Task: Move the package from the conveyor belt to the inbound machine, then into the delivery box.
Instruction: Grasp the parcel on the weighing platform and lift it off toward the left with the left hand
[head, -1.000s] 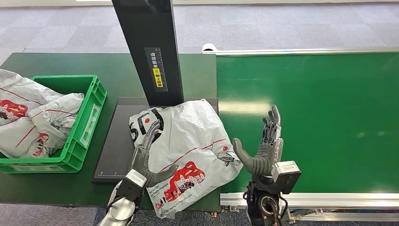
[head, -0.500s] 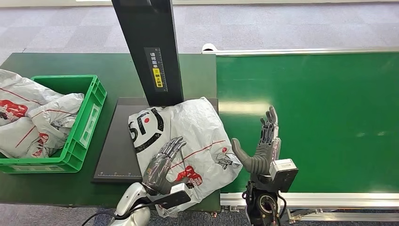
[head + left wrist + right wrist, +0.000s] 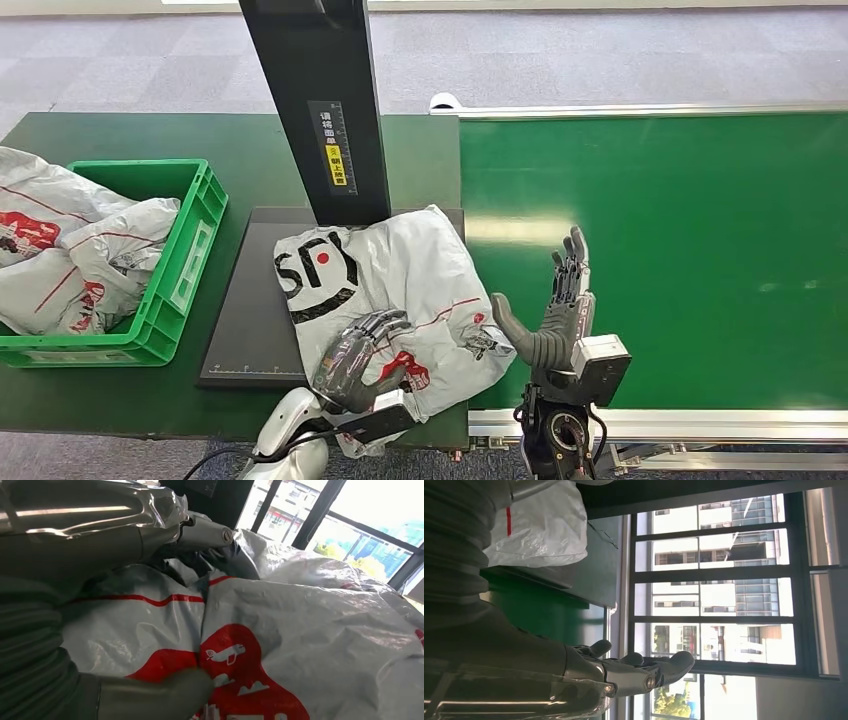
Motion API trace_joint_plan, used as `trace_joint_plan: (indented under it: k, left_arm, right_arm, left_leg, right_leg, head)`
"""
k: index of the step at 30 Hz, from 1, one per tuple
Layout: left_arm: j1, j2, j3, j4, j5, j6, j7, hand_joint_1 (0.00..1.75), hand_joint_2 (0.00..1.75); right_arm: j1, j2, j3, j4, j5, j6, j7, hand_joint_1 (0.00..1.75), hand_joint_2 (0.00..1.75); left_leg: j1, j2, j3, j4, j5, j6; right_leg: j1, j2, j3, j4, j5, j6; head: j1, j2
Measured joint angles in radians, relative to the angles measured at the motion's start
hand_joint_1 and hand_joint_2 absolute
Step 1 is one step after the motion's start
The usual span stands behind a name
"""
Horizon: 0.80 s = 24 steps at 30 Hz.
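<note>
The crumpled white plastic package with red and black print lies on the black flat scanner plate, so the inbound step is in hand. The left hand curls onto its near edge (grip looks partial); the right hand stands open beside it. Next: a firm hold, then leftward to the green slatted crate.

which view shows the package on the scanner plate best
The head view: the package lies partly on the black plate, left hand on it. The left wrist view shows a close patch of it; the right wrist view, one corner.
</note>
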State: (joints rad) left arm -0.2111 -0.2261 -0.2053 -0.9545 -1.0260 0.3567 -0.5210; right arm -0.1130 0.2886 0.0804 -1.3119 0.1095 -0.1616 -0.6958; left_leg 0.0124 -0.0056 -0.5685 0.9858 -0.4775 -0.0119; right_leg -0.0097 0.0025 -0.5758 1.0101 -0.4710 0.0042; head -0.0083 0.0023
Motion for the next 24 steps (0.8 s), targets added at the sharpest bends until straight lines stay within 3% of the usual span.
trace_joint_plan:
  k: [12, 17, 21, 24]
  left_arm:
    - [-0.016, -0.011, 0.017, 0.010, 0.004, 0.000, -0.008, 1.75, 1.75]
    - [-0.013, -0.011, 0.032, 0.001, 0.049, -0.001, -0.062, 1.75, 1.75]
    - [0.018, -0.009, 0.045, -0.060, 0.160, 0.002, -0.137, 1.75, 1.75]
    - [0.062, 0.014, 0.013, -0.192, 0.317, 0.087, -0.172, 1.75, 1.75]
  right_arm:
    - [0.000, 0.001, -0.002, 0.000, 0.000, 0.000, 0.000, 0.00, 1.75]
    - [0.001, 0.001, -0.004, 0.000, 0.000, 0.000, 0.000, 0.00, 1.75]
    - [0.004, 0.001, -0.006, 0.000, -0.003, -0.002, 0.000, 0.00, 1.75]
    - [0.010, 0.001, -0.010, 0.000, -0.010, -0.003, 0.000, 0.00, 1.75]
  left_leg:
    - [0.000, 0.000, 0.000, 0.000, 0.000, 0.000]
    - [0.000, 0.000, 0.000, 0.000, 0.000, 0.000]
    - [0.000, 0.001, 0.000, 0.000, 0.000, 0.000]
    - [0.000, 0.000, -0.001, 0.000, 0.000, 0.000]
  right_leg:
    - [0.000, 0.000, 0.000, 0.000, 0.000, 0.000]
    - [0.000, 0.000, 0.000, 0.000, 0.000, 0.000]
    - [0.000, 0.000, -0.001, 0.000, 0.000, 0.000]
    - [0.000, 0.000, -0.002, 0.000, 0.000, 0.000]
  head:
    - [0.000, 0.000]
    - [0.000, 0.000]
    - [0.000, 0.000]
    - [0.000, 0.000]
